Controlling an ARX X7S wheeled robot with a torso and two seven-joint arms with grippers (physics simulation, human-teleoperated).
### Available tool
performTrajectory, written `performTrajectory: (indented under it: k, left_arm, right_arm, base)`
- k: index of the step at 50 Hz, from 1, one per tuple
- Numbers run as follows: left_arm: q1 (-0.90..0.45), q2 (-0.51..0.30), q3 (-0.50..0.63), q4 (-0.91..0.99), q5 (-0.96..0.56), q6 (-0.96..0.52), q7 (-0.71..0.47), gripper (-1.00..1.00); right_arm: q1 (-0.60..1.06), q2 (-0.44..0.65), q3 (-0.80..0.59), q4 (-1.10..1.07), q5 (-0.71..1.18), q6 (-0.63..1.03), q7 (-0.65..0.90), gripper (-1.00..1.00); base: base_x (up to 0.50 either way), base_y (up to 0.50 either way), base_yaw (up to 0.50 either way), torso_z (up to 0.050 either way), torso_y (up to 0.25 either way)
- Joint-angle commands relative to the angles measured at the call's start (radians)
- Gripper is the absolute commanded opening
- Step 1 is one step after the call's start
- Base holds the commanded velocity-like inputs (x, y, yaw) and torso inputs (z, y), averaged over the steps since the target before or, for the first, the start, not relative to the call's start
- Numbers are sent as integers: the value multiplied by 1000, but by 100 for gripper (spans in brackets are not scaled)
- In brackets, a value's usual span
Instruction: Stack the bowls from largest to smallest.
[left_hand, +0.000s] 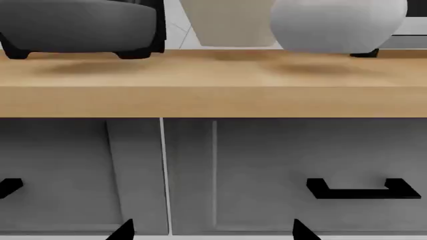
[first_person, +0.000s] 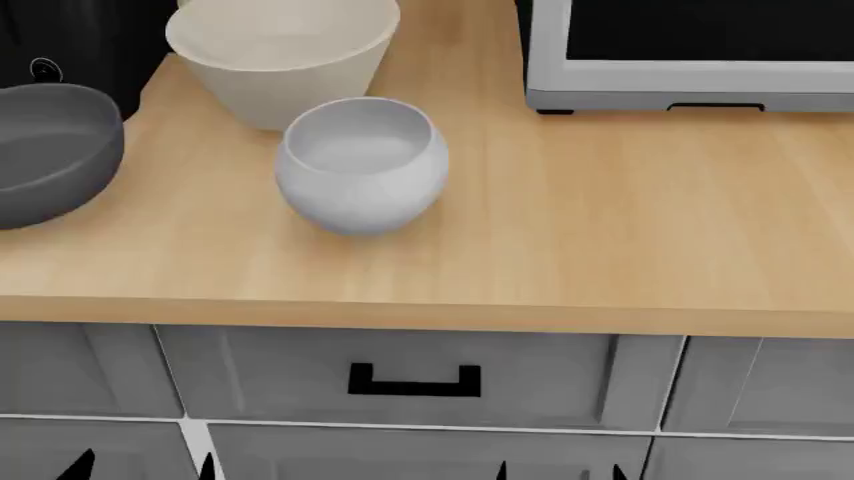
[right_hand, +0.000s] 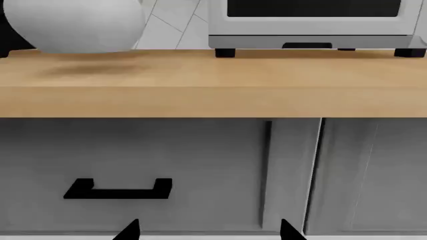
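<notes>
Three bowls stand apart on the wooden counter (first_person: 601, 230). The large cream bowl (first_person: 283, 55) with tapered sides is at the back. In front of it sits the small pale grey-white rounded bowl (first_person: 360, 165). The dark grey shallow bowl (first_person: 47, 150) is at the far left. From the left wrist view I see the dark grey bowl (left_hand: 80, 25), the cream bowl (left_hand: 230, 22) and the rounded bowl (left_hand: 337, 25). My left gripper (first_person: 140, 467) and right gripper (first_person: 558, 471) hang below the counter edge in front of the drawers, both open and holding nothing.
A white microwave (first_person: 687, 50) stands at the back right of the counter. Grey drawer fronts with a black handle (first_person: 414, 382) run under the counter's front edge. Bare wood lies to the right of the rounded bowl.
</notes>
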Motion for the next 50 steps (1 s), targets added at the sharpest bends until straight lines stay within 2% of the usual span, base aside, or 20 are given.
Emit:
performTrajectory:
  k: [1, 4, 11, 19, 23, 24, 26, 29, 32, 33, 50]
  left_arm:
    - [0, -10, 11, 0, -10, 0, -11, 100]
    - [-10, -24, 18, -68, -25, 62, -12, 100]
    - [2, -41, 42, -24, -47, 37, -33, 100]
    - [-14, -51, 54, -75, -52, 74, -65, 100]
    - [-12, -58, 67, -51, -44, 64, -81, 100]
    - [-14, -53, 56, -25, -94, 5, -70, 100]
    - [-7, -58, 57, 9, -86, -15, -89, 100]
    - [6, -65, 59, 42, -109, 10, -79, 100]
    - [12, -81, 85, 16, -58, 79, -86, 100]
    - [19, -85, 88, 17, -87, 98, -60, 100]
    - [21, -106, 113, 43, -114, 87, -74, 100]
  right_arm:
    - [0, 9, -13, 0, 9, 0, 13, 100]
    - [2, 20, -27, 12, 18, -8, 29, 100]
    - [-1, 38, -48, 11, 29, -7, 58, 100]
    - [4, 51, -72, 14, 44, -5, 76, 100]
    - [3, 57, -81, 10, 49, -3, 85, 100]
    - [4, 59, -82, 13, 52, -7, 86, 100]
    - [4, 61, -86, 5, 55, 0, 90, 100]
    - [3, 65, -91, 0, 61, -1, 95, 100]
    - [3, 69, -96, 0, 64, -3, 100, 100]
    - [3, 70, -98, -1, 66, -5, 101, 100]
    - [3, 89, -124, -26, 77, 17, 130, 100]
  base:
    - [0, 0, 0, 0, 0]
    - [0, 0, 0, 0, 0]
    - [0, 0, 0, 0, 0]
    - [0, 0, 0, 0, 0]
    - [0, 0, 0, 0, 0]
    - [0, 0, 0, 0, 0]
    - [0, 0, 0, 0, 0]
    - [0, 0, 0, 0, 0]
    - [0, 0, 0, 0, 0]
    - [0, 0, 0, 30, 0]
    - [0, 0, 0, 50, 0]
